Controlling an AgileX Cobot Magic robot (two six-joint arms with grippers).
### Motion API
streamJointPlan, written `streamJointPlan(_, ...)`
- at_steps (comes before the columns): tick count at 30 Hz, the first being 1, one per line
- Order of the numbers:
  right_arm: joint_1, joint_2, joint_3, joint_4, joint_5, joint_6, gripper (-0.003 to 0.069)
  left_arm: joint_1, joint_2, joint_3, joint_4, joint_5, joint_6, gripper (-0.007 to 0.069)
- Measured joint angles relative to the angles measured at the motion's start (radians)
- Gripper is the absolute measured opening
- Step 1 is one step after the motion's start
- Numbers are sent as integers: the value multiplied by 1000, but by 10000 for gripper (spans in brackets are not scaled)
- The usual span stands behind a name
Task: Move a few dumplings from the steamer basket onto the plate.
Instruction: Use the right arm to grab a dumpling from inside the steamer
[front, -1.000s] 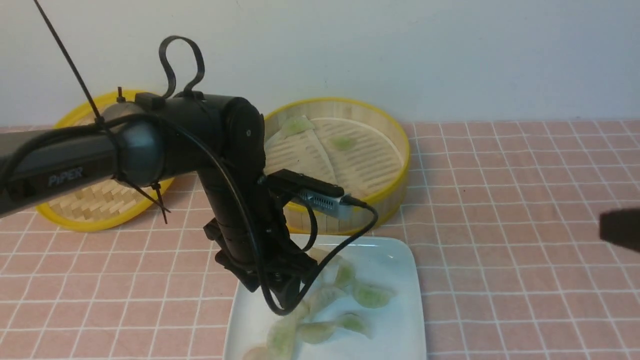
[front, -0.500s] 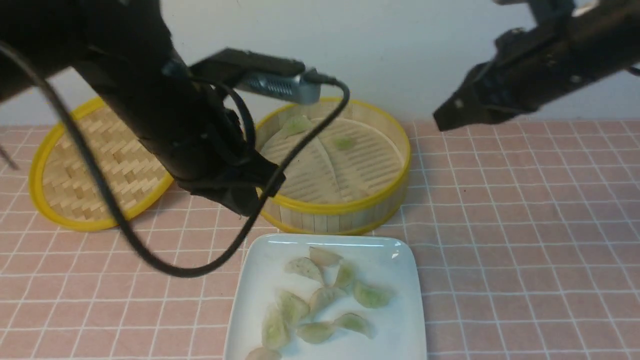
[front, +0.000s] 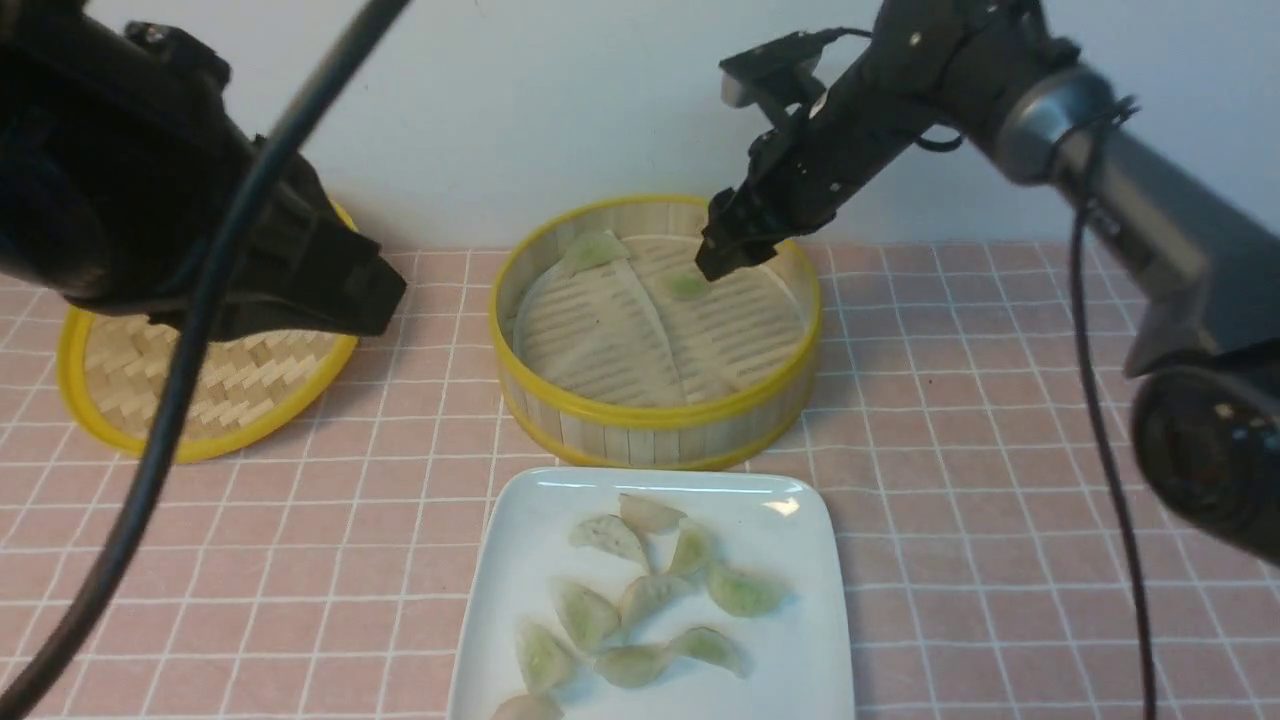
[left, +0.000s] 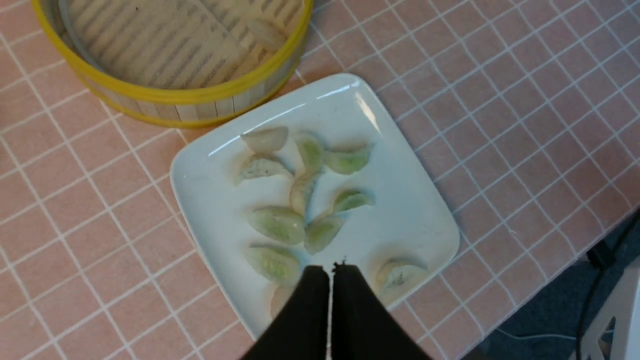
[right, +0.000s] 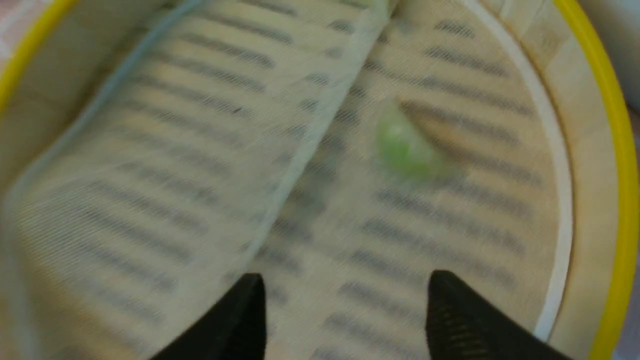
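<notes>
Pale green in skin: take the dumpling (right: 407, 145) near the middle of the steamer basket (front: 660, 412) as the likely target. Lies on the perforated liner (right: 200, 135), clear of the basket wall, beside the seam of the liner but apart from it.

In the front view, lies to the left of and below the fingertips of the right gripper (right: 345, 282). In the right wrist view, sits beyond the fingertips and off their centre line, toward one finger. Runs with its long axis oblique to the closing line of the jaws, neither square to it nor parallel.

Use the right arm: clearly nearer. Right jaws: wide apart, with nothing between. Before lowering, shift sideways to centre the dumpling, then turn the wrist to set the closing line across its narrow width. Close lightly; soft skin, liable to slip or tear if pinched at a tip. Avoid catching the liner.

Note a second dumpling (front: 597, 250) farther left in the basket, near the back wall. Keep for a later pick.

Left gripper (left: 331, 272): jaws closed, nothing visible between; well apart from the target. Leave aside for this pick.

For release, carry toward the front-view camera to the plate (front: 790, 660), just in front of the basket, with several dumplings already on it.
</notes>
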Motion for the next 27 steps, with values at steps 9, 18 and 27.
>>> streamJointPlan(9,25,161,-161,-19,-71,-17,486,0,-76,0,0,5,-7,-6)
streamJointPlan(18,28,203,-163,-16,-97,-136,485,0,-78,0,1,5,-7,-6)
streamJointPlan(27,28,221,-170,12,-95,-193,376,0,-78,0,1,5,-7,-6)
